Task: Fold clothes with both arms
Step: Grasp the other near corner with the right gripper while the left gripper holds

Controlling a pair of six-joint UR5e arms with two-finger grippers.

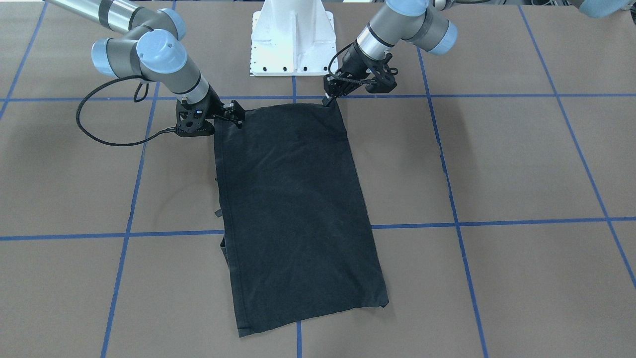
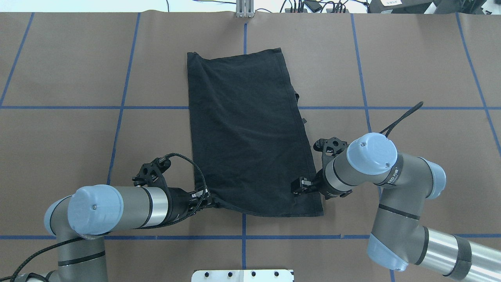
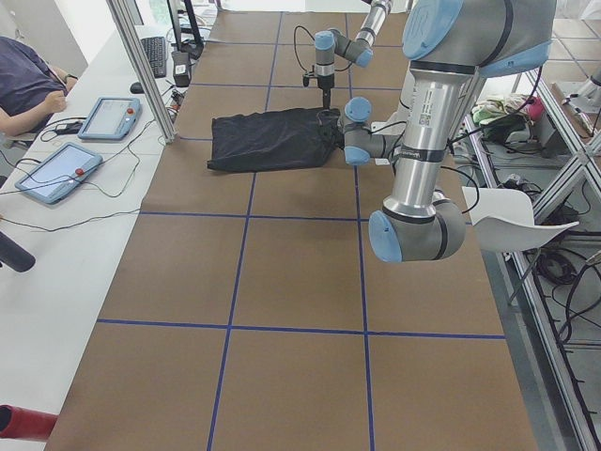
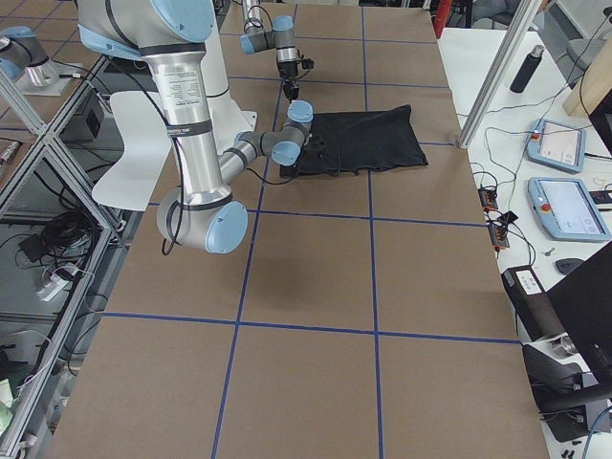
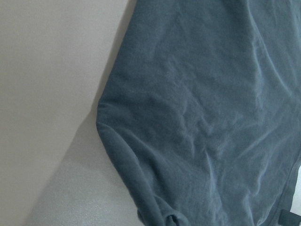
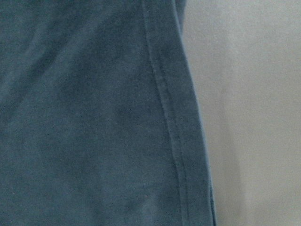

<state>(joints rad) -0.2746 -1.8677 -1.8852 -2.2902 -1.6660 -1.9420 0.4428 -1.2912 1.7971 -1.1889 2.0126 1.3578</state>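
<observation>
Brown paper covers my table (image 2: 58, 156), ruled into large squares by blue tape lines (image 2: 117, 137); the white bolted pedestal (image 1: 292, 40) of my base stands at its near edge. At centre lies the black T-shirt (image 2: 246, 129), folded into a long narrow rectangle, plain face up, running from close to my base towards the far edge and slightly skewed to the grid. My left arm (image 2: 129, 206) lies low over the table, and my left gripper (image 2: 207, 199) meets the shirt's near left corner, fingers pinched together on the cloth, which is drawn to a small puckered point there. My right arm (image 2: 372, 164) bends in from the other side, and my right gripper (image 2: 301, 185) sits over the shirt's right edge, just short of the near right corner; whether its fingers are clamped on the fabric I cannot tell. The right wrist view shows the stitched hem (image 6: 164, 117) lying flat against the paper. Among the writing that shows is dark lettering (image 2: 393, 174) on the right arm's joint housing, cut off and too small to read.
</observation>
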